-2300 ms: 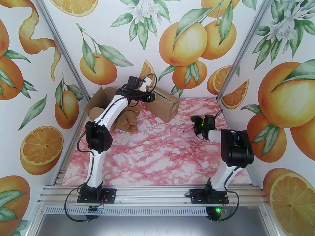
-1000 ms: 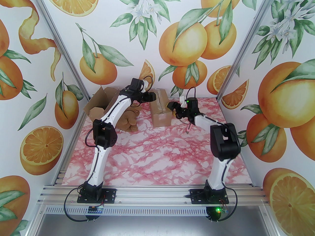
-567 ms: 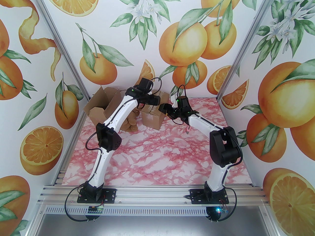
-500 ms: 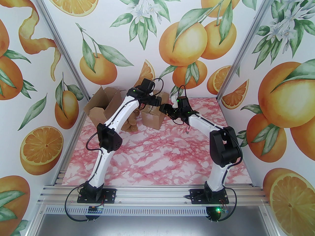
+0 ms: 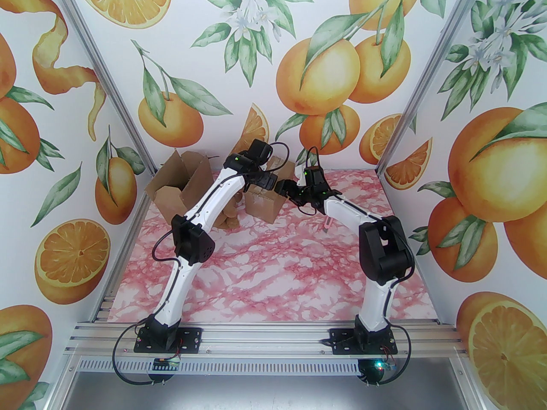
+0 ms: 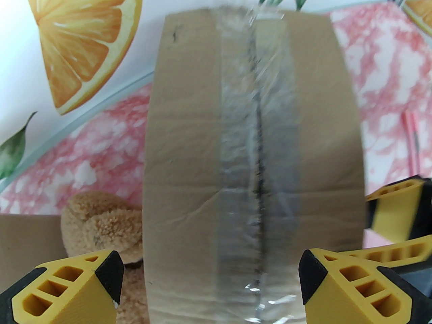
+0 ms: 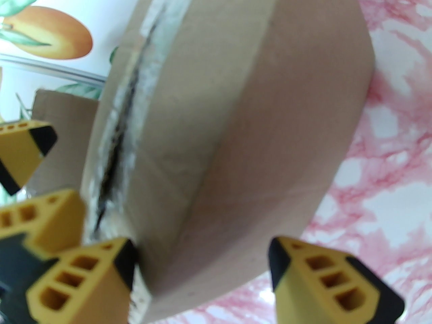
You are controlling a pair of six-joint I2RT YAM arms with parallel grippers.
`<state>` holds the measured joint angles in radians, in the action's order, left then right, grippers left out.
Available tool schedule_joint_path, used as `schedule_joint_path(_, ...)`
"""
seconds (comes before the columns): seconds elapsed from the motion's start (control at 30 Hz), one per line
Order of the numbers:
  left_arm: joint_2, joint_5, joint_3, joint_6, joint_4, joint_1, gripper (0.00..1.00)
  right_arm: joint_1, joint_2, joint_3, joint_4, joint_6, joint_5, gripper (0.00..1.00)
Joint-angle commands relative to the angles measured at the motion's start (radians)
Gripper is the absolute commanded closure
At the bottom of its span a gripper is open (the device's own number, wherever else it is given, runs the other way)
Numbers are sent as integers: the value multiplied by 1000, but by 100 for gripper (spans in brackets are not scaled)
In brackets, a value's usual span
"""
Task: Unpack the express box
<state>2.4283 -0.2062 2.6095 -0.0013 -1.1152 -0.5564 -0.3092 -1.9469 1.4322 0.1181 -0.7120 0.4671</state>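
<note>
Toward the back wall: closed cardboard box resting on the pink marble table, both grippers close together over its top.
Box top: flaps closed, a strip of clear tape along the middle seam, a dark cut running through the tape.
Left gripper: above the taped top. Seen from the left wrist, fingers spread wide, one to each side of the seam, with the box face between them. Contact with the cardboard not clear.
Right gripper: at the box's right top edge, just beside the left gripper. Seen from the right wrist, jaws apart and straddling that edge, one pad against the taped face, the other close by the side face. Squeezing or merely around it, cannot tell.
Left of the box: brown plush toy, partly hidden behind the left arm, very near the box.
Far left corner: second cardboard box, flaps open.
Right of the box: slim pink tool lying on the table under the right arm, apart from the box.
</note>
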Motion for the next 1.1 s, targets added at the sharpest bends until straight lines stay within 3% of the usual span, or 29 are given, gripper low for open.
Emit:
schedule_joint_path(0.0, 57, -8, 24, 78, -35, -3, 9, -9, -34, 29, 74, 43, -63, 31)
schedule_joint_path(0.2, 75, -78, 27, 121, -19, -7, 8, -22, -45, 68, 120, 81, -80, 31)
schedule_joint_path(0.4, 66, -196, 45, 92, -11, 6, 32, -27, -68, 112, 179, 110, -108, 31)
schedule_joint_path(0.67, -16, -199, 55, 67, 40, 36, 62, -27, -88, 155, 240, 142, -167, 31)
schedule_joint_path(0.97, -113, -187, 59, 78, 49, 106, 76, -27, -113, 205, 299, 166, -212, 31)
schedule_joint_path(1.07, -144, -113, 62, 49, 60, 131, 81, -27, -122, 223, 308, 172, -221, 31)
